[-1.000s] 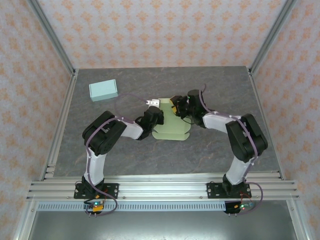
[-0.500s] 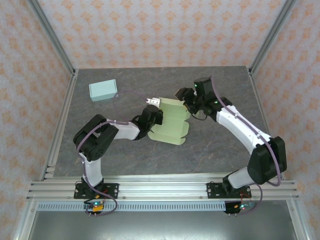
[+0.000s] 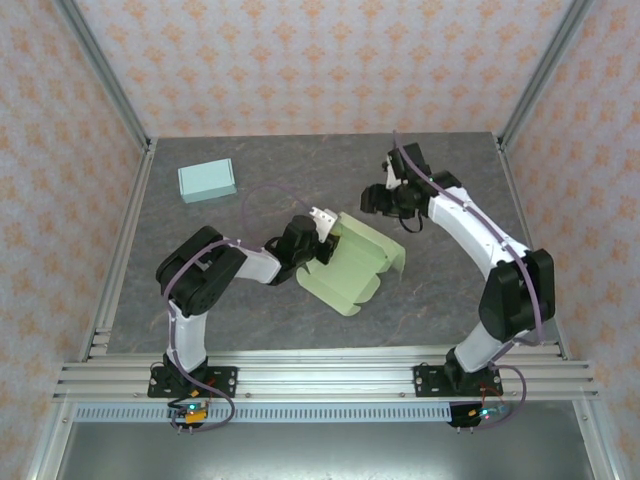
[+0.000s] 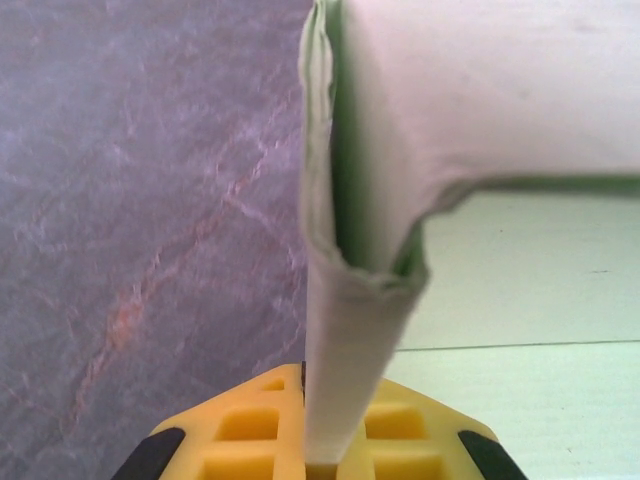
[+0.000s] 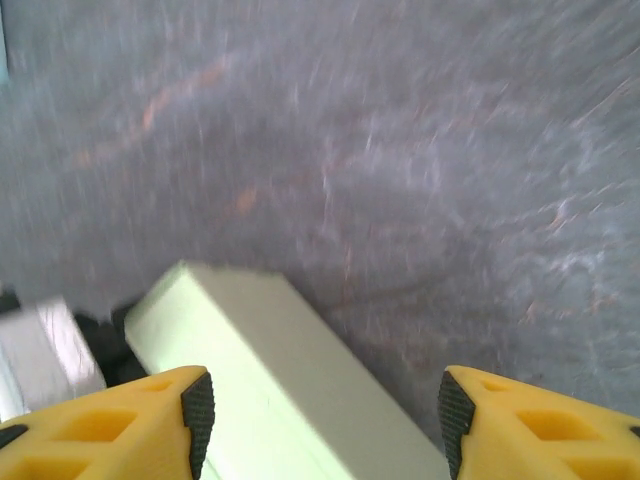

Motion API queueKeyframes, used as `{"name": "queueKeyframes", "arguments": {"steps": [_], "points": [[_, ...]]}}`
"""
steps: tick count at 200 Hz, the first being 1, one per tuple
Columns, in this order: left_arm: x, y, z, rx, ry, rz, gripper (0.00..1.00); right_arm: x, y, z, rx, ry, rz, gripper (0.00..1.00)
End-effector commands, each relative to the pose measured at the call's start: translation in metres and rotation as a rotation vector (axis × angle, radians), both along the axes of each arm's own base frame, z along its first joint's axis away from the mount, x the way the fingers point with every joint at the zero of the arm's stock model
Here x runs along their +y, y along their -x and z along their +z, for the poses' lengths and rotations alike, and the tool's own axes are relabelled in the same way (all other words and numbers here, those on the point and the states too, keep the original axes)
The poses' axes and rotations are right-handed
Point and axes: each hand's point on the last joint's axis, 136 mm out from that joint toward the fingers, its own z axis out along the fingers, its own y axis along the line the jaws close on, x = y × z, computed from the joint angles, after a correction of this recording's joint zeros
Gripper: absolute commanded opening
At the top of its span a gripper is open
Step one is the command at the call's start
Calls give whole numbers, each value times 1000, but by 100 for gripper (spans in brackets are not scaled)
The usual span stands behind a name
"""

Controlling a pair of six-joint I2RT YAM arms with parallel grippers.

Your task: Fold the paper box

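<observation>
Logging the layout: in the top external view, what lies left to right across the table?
Blue box → left pincer → right pincer. The green paper box spans both pincers, so it is left out.

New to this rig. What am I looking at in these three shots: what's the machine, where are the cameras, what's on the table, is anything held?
The machine is a pair of robot arms, the left arm and the right arm, bolted at the near edge of a grey table. The wide picture comes from a fixed camera above and behind them. The other two come from a small camera on each wrist, looking out past that arm's own yellow tool.

On the table lie a light green paper box, partly folded, and a small blue box farther back on the left, with nothing touching it.

The left tool is shut on a flap of the paper box. The right tool is open and holds nothing. It hangs near the far side of the paper box.
</observation>
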Motion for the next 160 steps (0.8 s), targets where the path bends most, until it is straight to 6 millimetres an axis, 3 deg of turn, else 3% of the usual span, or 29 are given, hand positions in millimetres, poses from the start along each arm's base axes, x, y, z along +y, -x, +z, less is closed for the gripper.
{"name": "queueKeyframes", "arguments": {"steps": [1,33,70,101,141,145,160], "points": [[0,-2,-2,-38,-9,-25,4,21,14,-8,31,-36,215,62],[3,5,-10,-43,-78,-36,6,26,10,-35,77,-37,236,61],[0,2,-9,-54,-80,-33,11,35,1,-46,106,-46,271,58],[-1,-3,7,-75,-58,-15,29,35,0,-55,116,0,263,54],[7,-3,19,-100,-19,32,40,33,1,-63,110,50,250,54],[7,-4,34,-125,-2,40,41,33,1,-63,111,51,250,54],[17,-6,42,-141,-1,97,42,34,2,-62,123,39,242,54]]}}
